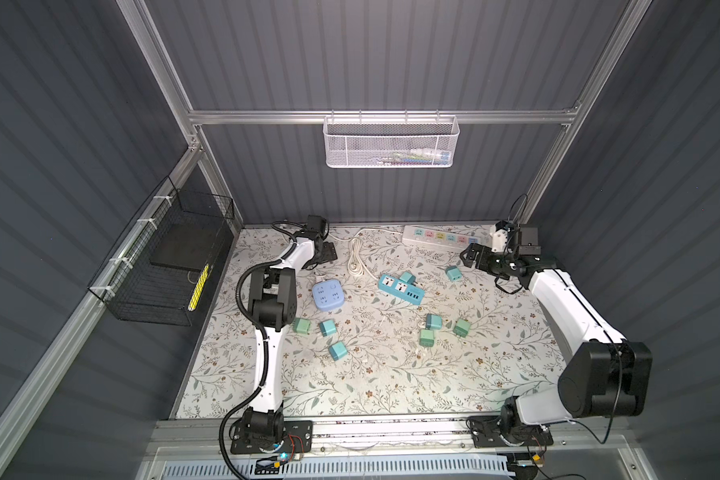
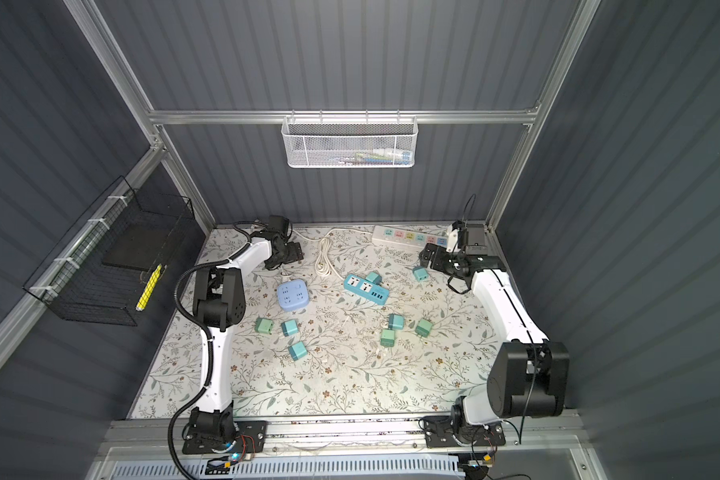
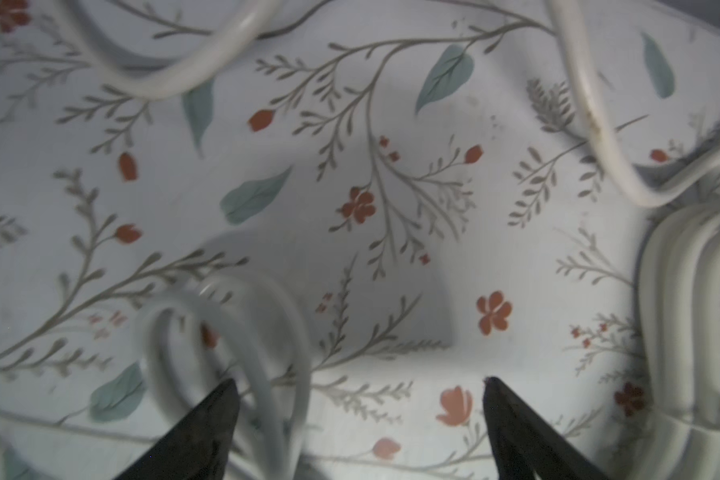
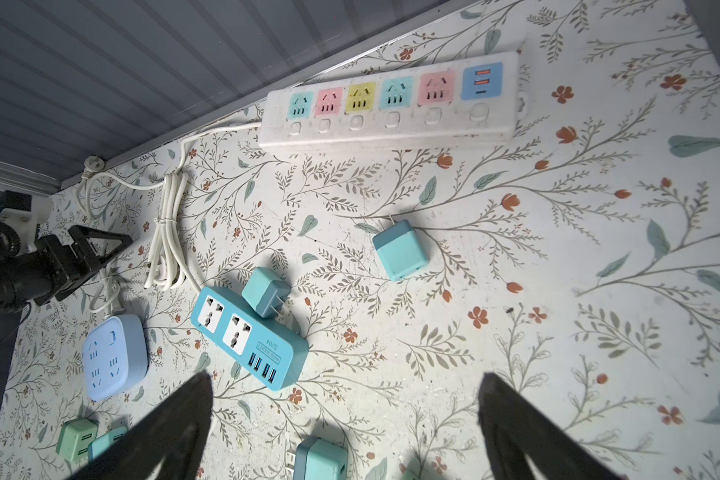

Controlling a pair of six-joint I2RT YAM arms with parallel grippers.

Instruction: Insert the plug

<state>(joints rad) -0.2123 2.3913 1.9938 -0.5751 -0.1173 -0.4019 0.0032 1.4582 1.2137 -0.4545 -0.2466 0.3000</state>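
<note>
Several teal and green plugs lie loose on the flowered table. One teal plug leans on the blue power strip with its prongs bare. Another plug lies just in front of my right gripper, which hangs open and empty at the back right. My left gripper is open at the back left, low over the table, with a blurred white cable loop beside one finger.
A white strip with coloured sockets lies along the back wall, its coiled cable beside the left gripper. A pale blue socket cube sits left of centre. More plugs lie nearer the front.
</note>
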